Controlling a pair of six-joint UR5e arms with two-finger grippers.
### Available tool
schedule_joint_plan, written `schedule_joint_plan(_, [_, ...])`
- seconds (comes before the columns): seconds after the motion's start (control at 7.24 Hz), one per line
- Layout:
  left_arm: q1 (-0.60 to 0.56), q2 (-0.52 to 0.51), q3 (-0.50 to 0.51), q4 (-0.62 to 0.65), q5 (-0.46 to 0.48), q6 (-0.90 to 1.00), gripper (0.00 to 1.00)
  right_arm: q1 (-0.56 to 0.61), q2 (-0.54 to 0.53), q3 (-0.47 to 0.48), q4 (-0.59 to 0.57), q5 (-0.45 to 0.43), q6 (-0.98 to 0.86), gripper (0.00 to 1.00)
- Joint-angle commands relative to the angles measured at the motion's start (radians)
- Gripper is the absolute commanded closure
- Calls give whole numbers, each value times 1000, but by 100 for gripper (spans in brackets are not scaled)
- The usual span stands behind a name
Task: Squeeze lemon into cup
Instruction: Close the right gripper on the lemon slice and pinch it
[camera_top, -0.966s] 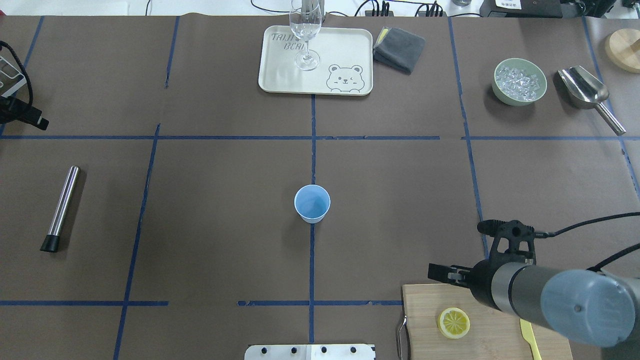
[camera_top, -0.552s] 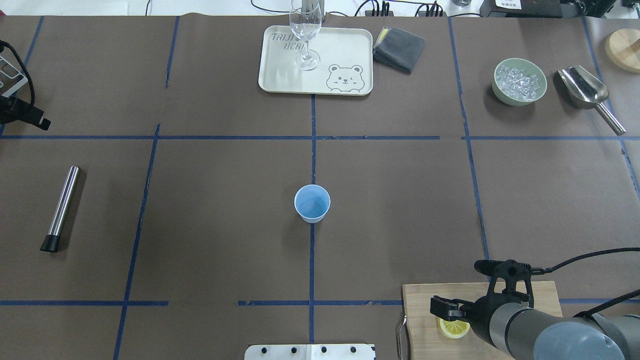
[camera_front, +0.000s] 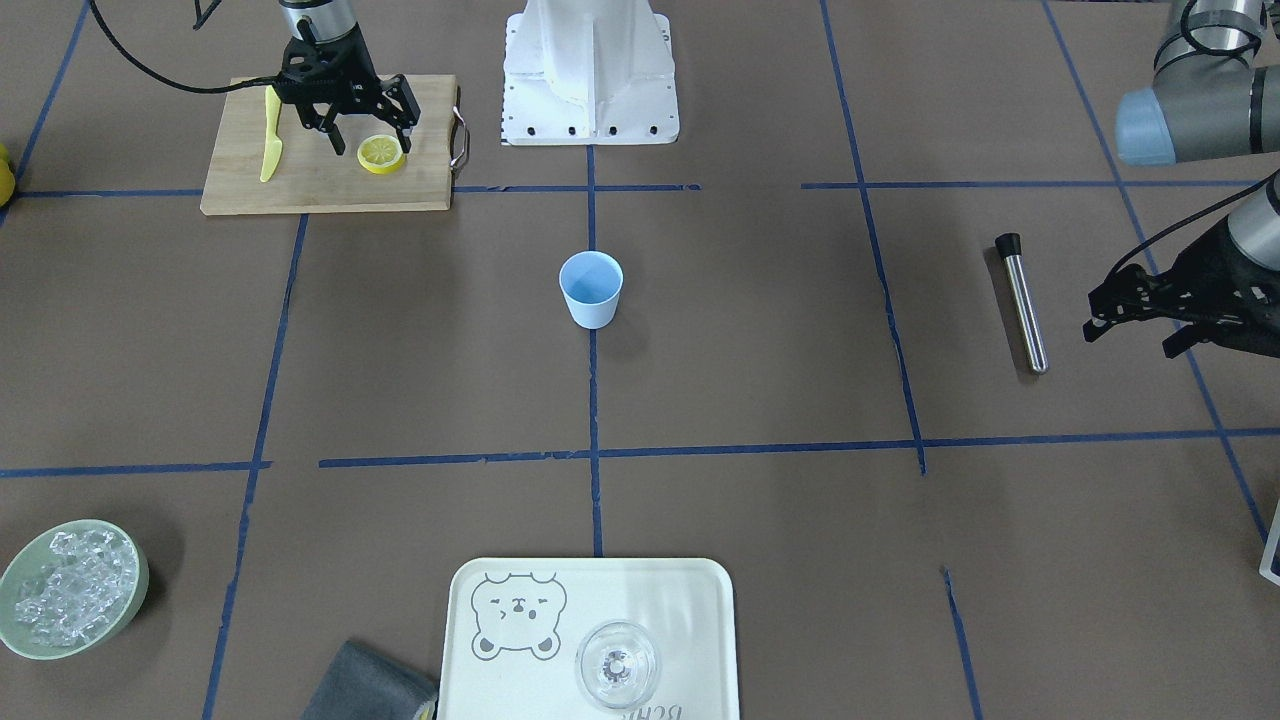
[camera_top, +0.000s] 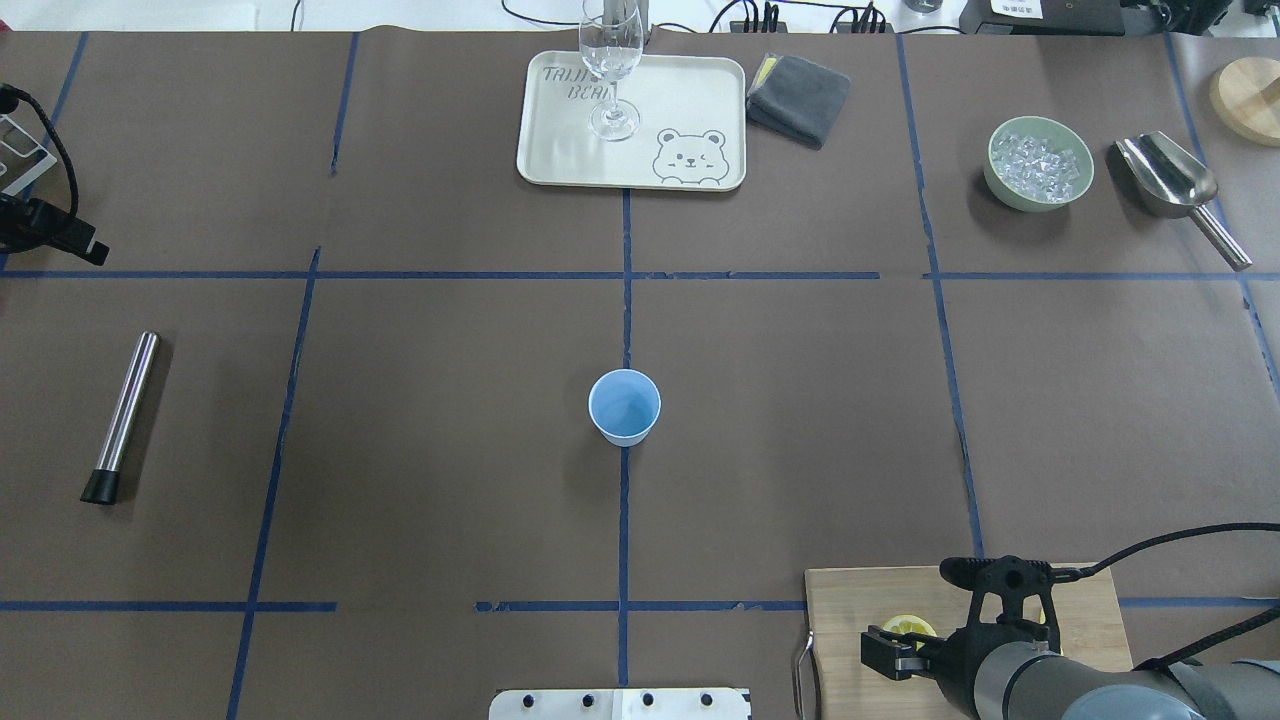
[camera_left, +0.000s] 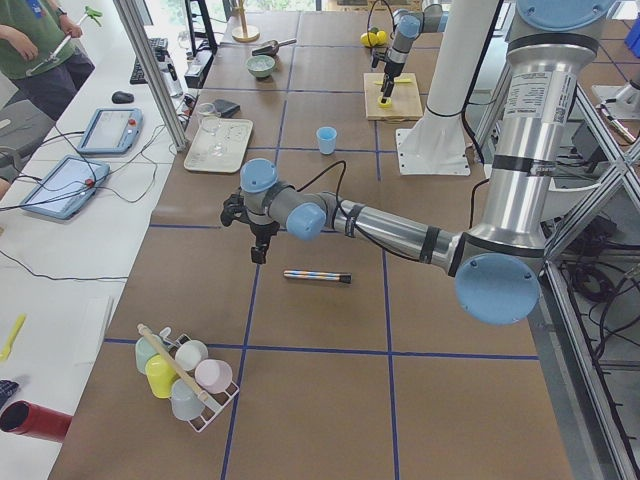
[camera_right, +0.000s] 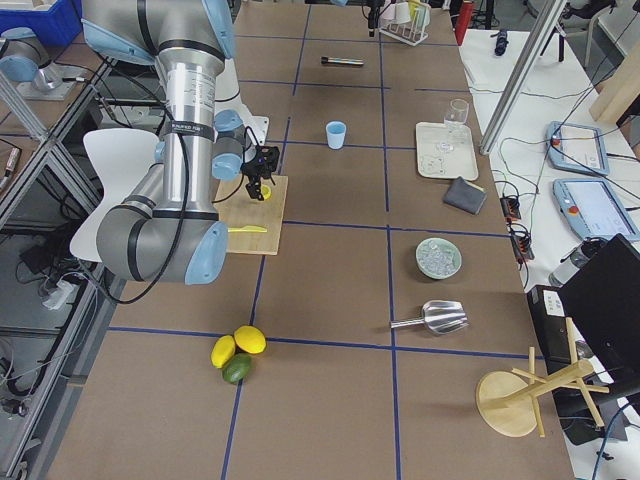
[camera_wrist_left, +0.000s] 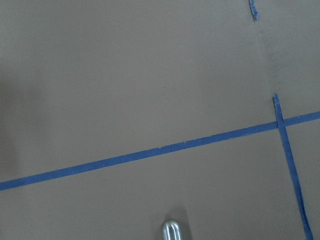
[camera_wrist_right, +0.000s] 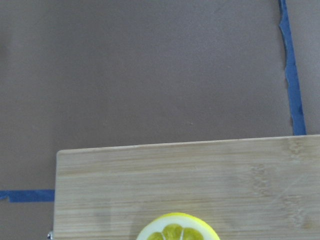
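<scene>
The lemon (camera_front: 381, 153) is a thin yellow slice lying flat on the wooden cutting board (camera_front: 330, 190). My right gripper (camera_front: 368, 135) is open and hangs just above the slice, its fingers spread to either side of it. In the overhead view the gripper (camera_top: 900, 650) hides most of the slice (camera_top: 908, 627). The right wrist view shows the slice's top edge (camera_wrist_right: 177, 227) on the board (camera_wrist_right: 175, 175). The light-blue cup (camera_top: 624, 406) stands upright at mid-table, far from both grippers. My left gripper (camera_front: 1130, 338) is open and empty at the table's left side.
A yellow knife (camera_front: 270, 135) lies on the board beside the right gripper. A steel muddler (camera_top: 122, 417) lies at the left. At the back are a tray (camera_top: 700, 100) with a clear glass (camera_top: 612, 70), a grey cloth (camera_top: 797, 97), a bowl of ice (camera_top: 1040, 164) and a scoop (camera_top: 1170, 180).
My right gripper has drawn back toward the robot's base over the cutting board and come down over the lemon slice, now covering most of it. The left gripper shifted only slightly.
</scene>
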Motion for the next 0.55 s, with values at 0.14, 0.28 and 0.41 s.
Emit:
schedule_joint_plan(0.14, [0, 0, 2, -2, -1, 0, 0, -4, 3, -10, 1, -2, -9, 0])
schedule_joint_plan(0.28, [0, 0, 2, -1, -1, 0, 0, -6, 6, -11, 1, -3, -9, 0])
schedule_joint_plan(0.41, [0, 0, 0, -1, -1, 0, 0, -4, 6, -10, 1, -3, -9, 0])
